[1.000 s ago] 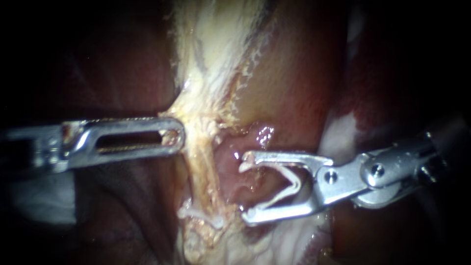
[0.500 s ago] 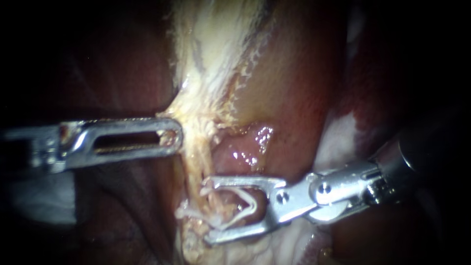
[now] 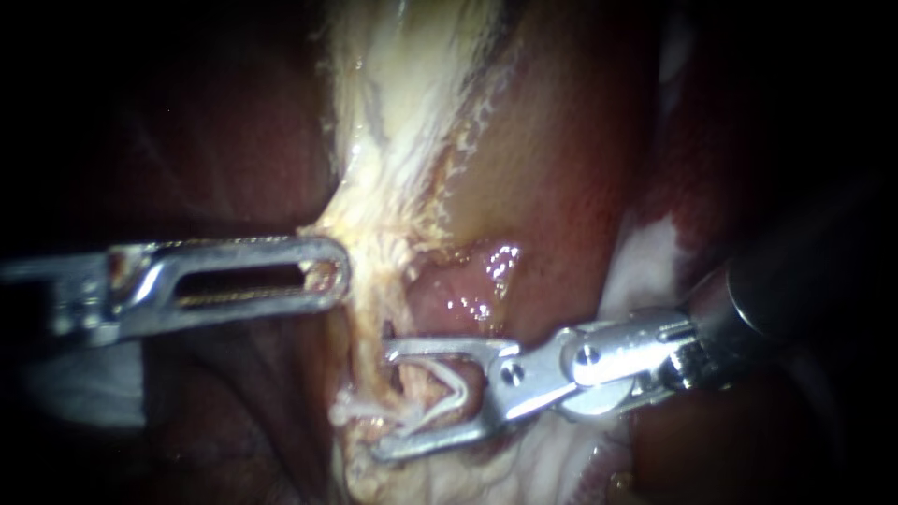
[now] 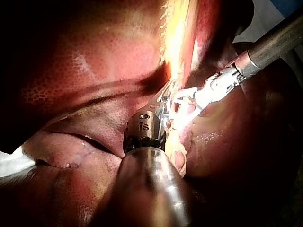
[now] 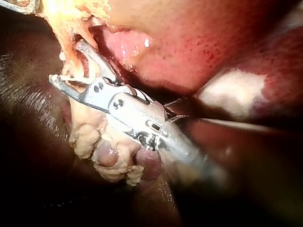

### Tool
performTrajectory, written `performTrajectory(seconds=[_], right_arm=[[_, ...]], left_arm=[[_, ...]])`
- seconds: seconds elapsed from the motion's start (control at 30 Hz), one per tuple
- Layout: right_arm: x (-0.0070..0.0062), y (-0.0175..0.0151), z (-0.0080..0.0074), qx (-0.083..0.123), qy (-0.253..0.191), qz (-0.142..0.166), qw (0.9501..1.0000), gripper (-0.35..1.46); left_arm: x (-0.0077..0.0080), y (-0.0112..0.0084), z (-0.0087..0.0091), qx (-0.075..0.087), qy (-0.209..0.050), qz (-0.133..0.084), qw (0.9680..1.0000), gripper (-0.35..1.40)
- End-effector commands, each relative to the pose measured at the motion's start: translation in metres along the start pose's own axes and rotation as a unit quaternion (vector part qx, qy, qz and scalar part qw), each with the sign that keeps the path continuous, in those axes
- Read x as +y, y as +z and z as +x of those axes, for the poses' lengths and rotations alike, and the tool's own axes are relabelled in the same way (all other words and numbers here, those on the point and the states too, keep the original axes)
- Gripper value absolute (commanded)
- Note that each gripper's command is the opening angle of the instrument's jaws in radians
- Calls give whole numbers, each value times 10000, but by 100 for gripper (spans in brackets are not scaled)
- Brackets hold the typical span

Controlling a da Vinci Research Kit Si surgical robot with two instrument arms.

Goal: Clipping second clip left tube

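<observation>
Endoscope view: my right instrument (image 3: 383,402), in from 3 o'clock, has advanced. Its jaws stand wide, carrying the open clip (image 3: 456,385), and now reach the left tube's near edge. My left instrument (image 3: 332,276) grips the tube, pulling toward 9.
Left wrist view: same hold.
Right wrist view: the tube sits at the jaws' tips. I judge it not yet ready to close.

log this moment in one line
left instrument shut on tissue | right instrument holds open clip at tube's edge | clip not yet closed
</observation>
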Motion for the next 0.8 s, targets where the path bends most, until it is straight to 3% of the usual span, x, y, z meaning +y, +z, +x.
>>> performTrajectory(seconds=[0.03,0.33,0.5,0.57,0.7,0.8], right_arm=[[-1,2,1,9,10,16,10000,60],[-13,12,10,75,141,312,9994,59],[-15,20,13,80,188,328,9993,58],[-14,22,12,49,276,327,9991,56],[-12,26,10,-282,274,175,9991,51],[-12,26,9,-298,276,173,9990,42]], left_arm=[[0,0,0,1,8,-2,10000,-35],[1,1,-1,4,11,2,10000,-35],[1,1,-1,4,11,2,10000,-35],[1,1,-1,4,11,2,10000,-35],[1,1,-1,3,11,2,10000,-35],[1,2,-1,3,10,2,10000,-35]])
